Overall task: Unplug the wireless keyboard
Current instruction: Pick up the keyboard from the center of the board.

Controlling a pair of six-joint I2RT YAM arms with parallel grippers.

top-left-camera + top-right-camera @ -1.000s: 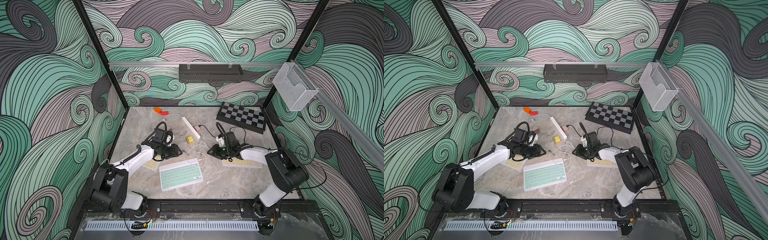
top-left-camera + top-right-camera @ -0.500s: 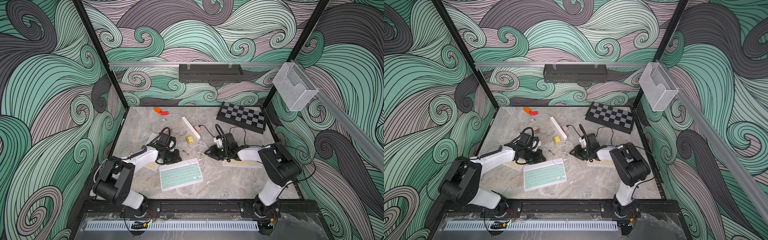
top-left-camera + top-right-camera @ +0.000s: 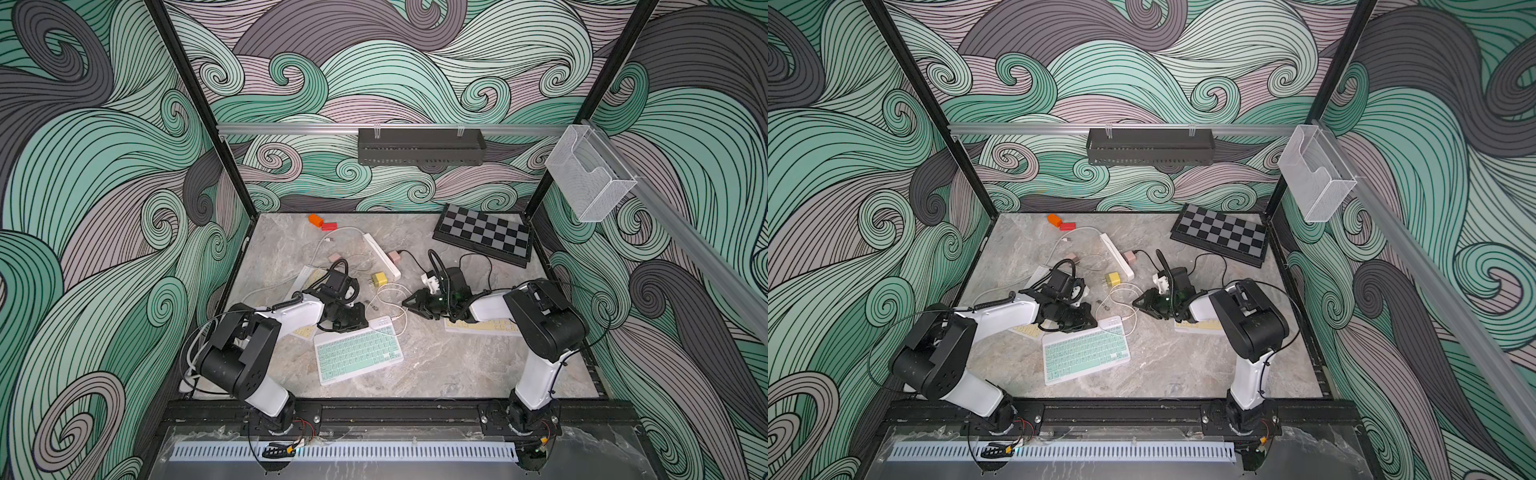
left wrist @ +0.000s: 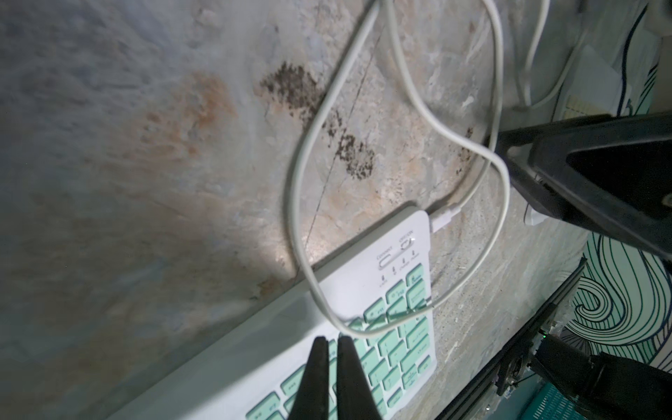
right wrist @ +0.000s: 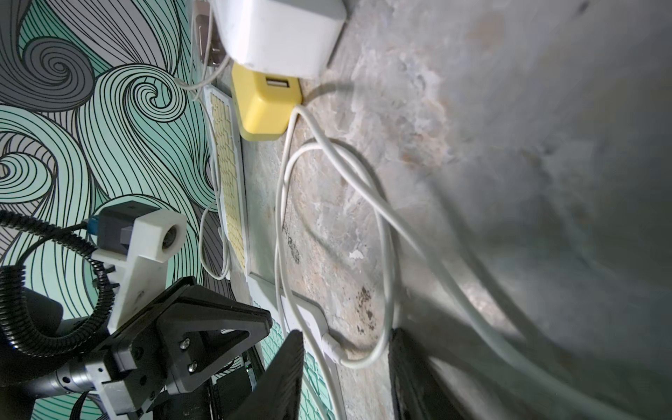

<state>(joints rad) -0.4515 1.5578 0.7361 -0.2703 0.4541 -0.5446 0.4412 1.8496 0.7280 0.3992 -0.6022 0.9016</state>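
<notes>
Both arms have come in closer to the keyboard since 1 second ago. The left gripper has gone from half spread to pressed together. Its 2 black fingers sit side by side with nothing between them. Their tips are just over the back edge of the white wireless keyboard with mint green keys.

That keyboard lies flat on the grey stone table, in the lower middle of both top views, turned a little.

A thin white charging cable goes into the keyboard's back right corner, and its white plug sits in the socket. The right gripper is spread, with 1 finger on each side of that plug. Neither finger touches it. In both top views this gripper is near the middle of the frame, just up and right of the keyboard's corner.

The cable loops over the table and reaches a small yellow charger cube.

A black wire basket hangs on the back rail in the upper middle. Its inside is dark, so I cannot tell what it holds. A white wire-mesh holder hangs on the side rail in the upper right, and the wavy wall shows through it.
</notes>
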